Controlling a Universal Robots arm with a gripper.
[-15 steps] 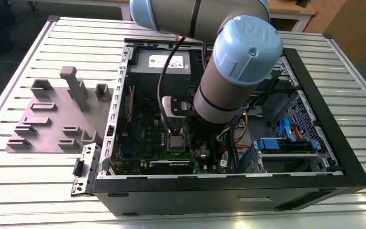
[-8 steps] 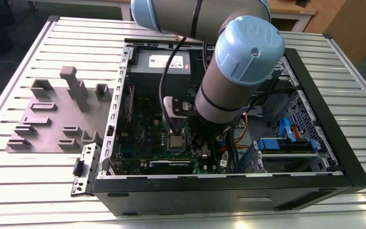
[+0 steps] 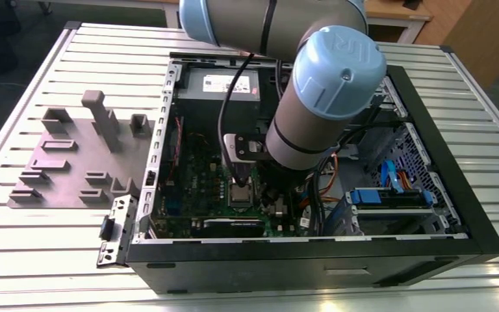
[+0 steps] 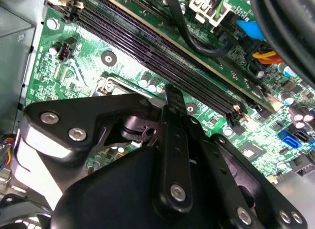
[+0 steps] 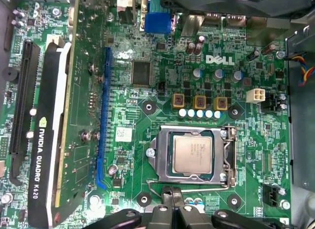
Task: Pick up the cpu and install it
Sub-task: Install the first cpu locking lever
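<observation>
We see the cpu (image 5: 192,155) lying flat inside the socket frame (image 5: 227,157) on the motherboard (image 5: 147,98). Our gripper (image 5: 172,197) hangs just beside the frame's edge, fingers pressed together and holding nothing, the cpu lying straight ahead of its tips.

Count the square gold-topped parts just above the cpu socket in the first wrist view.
3, in one row beside the socket holding the cpu: one, one, one. The gripper may hide others on the socket's far side.
</observation>
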